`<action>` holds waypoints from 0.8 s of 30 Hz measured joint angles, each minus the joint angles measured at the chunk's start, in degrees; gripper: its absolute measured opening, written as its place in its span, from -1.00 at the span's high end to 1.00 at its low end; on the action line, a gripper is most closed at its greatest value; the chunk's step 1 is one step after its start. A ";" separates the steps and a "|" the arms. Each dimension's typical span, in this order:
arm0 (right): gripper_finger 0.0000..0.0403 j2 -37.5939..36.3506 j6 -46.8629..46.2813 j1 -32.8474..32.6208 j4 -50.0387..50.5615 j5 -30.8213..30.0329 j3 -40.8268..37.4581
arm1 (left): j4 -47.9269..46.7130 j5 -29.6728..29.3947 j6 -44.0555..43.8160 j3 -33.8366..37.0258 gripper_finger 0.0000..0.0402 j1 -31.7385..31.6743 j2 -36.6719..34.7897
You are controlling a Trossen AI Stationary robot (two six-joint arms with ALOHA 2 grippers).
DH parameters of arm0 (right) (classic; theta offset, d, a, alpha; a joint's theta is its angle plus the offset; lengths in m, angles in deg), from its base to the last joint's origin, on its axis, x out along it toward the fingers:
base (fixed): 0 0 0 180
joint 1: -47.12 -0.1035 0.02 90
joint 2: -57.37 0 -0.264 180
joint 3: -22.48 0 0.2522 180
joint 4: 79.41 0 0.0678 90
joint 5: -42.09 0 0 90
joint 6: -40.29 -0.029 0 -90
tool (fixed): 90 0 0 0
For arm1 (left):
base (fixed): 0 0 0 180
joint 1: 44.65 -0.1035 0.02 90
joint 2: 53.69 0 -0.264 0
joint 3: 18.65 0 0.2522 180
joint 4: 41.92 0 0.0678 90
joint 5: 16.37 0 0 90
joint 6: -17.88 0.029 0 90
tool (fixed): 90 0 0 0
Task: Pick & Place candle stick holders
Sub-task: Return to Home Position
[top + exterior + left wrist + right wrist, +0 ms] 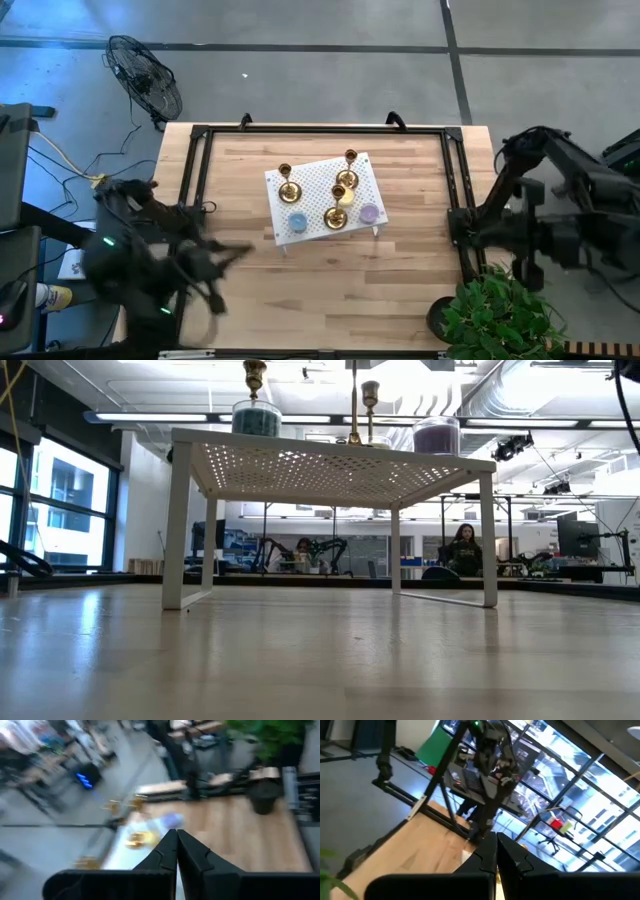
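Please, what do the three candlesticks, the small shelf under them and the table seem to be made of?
Candlesticks: probably brass or brass-plated metal, polished; they look golden and shiny.
Shelf: likely white painted sheet metal; the top is full of small regular holes, on thin legs.
Table: wood, pale planks with visible seams, smooth finish.
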 joint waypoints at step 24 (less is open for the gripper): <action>1.00 -24.75 -11.87 -1.26 16.66 -0.81 -6.95 | 5.89 -0.24 -0.72 42.33 1.00 -7.93 -50.54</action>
